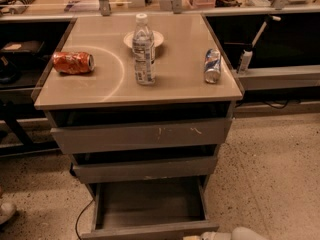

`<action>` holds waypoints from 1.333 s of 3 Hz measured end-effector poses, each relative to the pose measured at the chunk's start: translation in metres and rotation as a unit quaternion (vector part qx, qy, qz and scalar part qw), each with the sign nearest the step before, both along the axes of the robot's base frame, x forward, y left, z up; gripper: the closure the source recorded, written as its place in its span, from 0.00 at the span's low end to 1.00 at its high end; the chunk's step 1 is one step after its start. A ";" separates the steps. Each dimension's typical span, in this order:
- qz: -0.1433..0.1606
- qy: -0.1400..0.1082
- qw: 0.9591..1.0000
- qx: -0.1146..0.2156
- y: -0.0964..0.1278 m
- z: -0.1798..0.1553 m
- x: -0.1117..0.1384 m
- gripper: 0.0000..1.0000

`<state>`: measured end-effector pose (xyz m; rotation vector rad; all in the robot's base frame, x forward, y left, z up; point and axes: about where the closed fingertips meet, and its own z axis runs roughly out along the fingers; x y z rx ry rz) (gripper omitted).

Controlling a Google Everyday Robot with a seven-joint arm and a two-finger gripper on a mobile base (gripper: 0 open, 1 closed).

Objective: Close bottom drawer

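The bottom drawer (pixel 150 202) stands pulled well out of the grey cabinet, its flat grey inside showing and nothing in it. Its low plain front panel (pixel 148 231) runs along the lower edge of the camera view. My gripper (pixel 196 237) is at the very bottom of the view, at the right end of that front panel, with the pale arm (pixel 246 233) trailing off to the right. Most of the gripper is cut off by the frame edge.
Above are the mid-width drawer (pixel 145 168) and the wide scratched top drawer (pixel 142 134), both slightly out. On the cabinet top (pixel 100 89) are a lying orange can (pixel 73 62), a water bottle (pixel 144 49), a white plate (pixel 156 36) and an upright blue-silver can (pixel 212 65). A cable (pixel 80 219) lies on the floor at the left.
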<state>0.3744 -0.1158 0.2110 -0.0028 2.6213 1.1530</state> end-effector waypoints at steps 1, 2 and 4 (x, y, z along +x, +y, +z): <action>-0.020 -0.011 1.000 -0.009 0.002 -0.018 0.021 1.00; -0.040 -0.026 0.999 -0.012 0.003 -0.029 0.045 1.00; -0.045 -0.053 0.998 -0.013 0.006 -0.024 0.075 1.00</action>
